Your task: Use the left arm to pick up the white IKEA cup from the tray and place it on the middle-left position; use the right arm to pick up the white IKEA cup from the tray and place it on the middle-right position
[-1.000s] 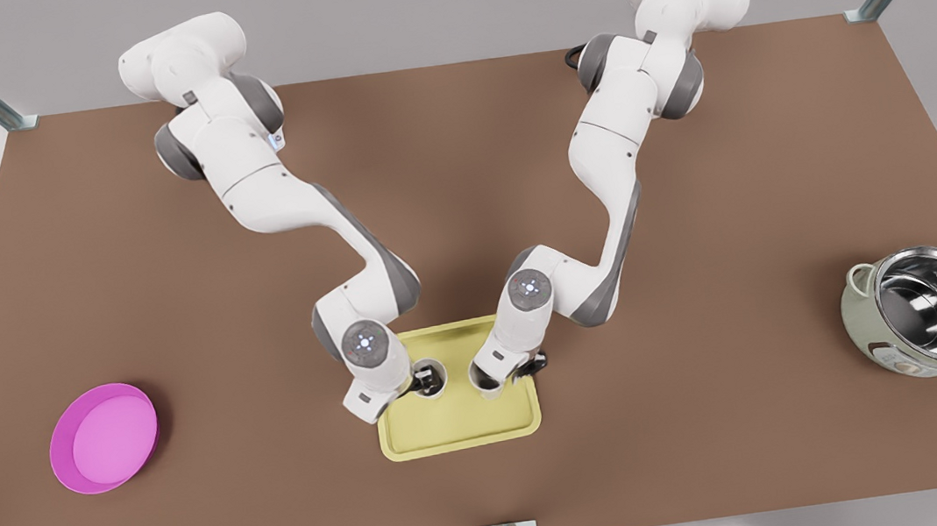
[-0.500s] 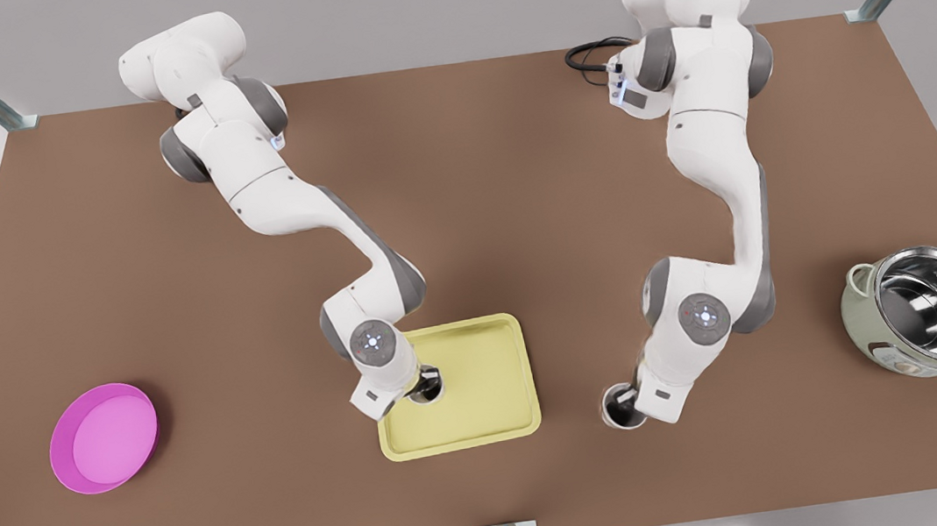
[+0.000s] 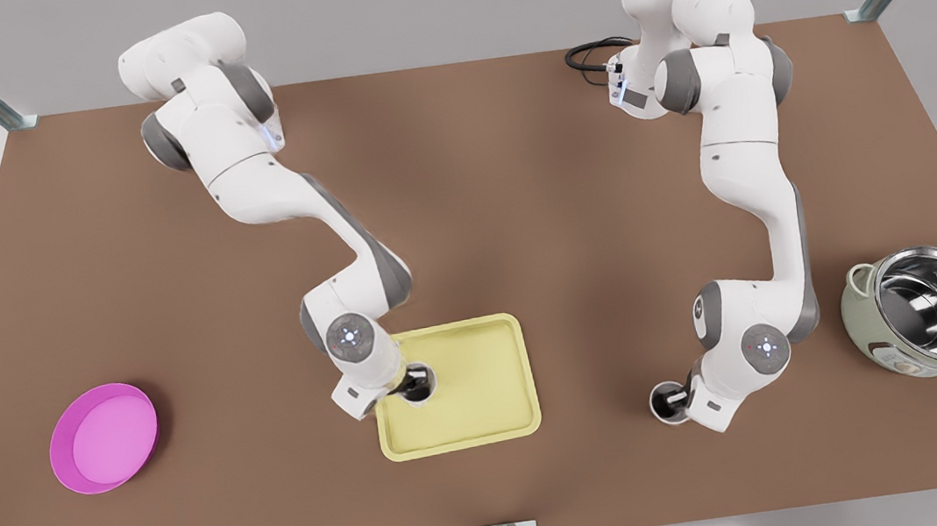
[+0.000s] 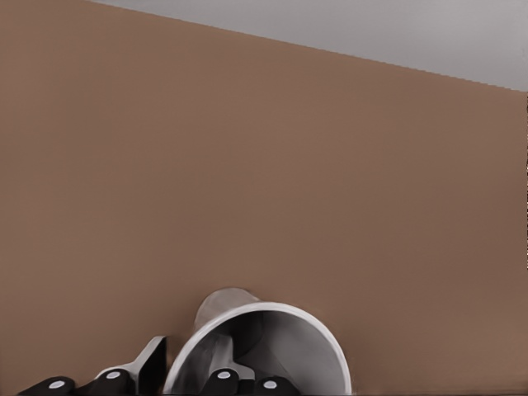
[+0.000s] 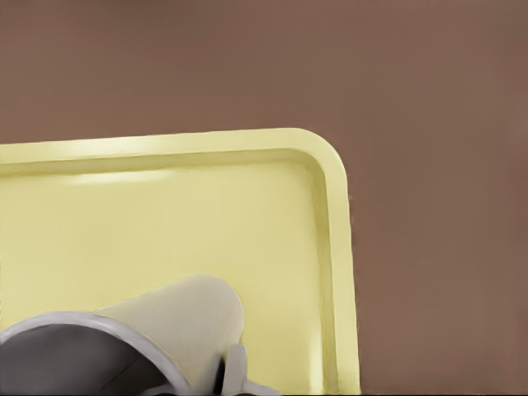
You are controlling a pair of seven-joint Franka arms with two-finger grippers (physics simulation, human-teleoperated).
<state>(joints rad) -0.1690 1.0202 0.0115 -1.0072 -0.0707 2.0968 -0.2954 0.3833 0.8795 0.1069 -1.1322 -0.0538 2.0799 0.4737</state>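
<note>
Now upright, left gripper (image 3: pixel 678 400) pinching off-tray cup (image 3: pixel 665 404), right gripper (image 3: pixel 405 382) pinching second cup (image 3: pixel 421 386) over tray (image 3: pixel 487 424)

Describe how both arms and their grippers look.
Both arms are white rounded segments with grey joints. Each wrist has a round cap with lights: bluish on the right arm, over the tray, bluish also on the left arm. A black cable loops at the left arm's base. The left gripper's fingers are black with white dots.

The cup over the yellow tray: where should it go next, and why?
Probably sideways toward the front view's left, onto bare table: the right gripper grips this cup above the tray, while the left gripper holds the other cup clear of it.
</note>
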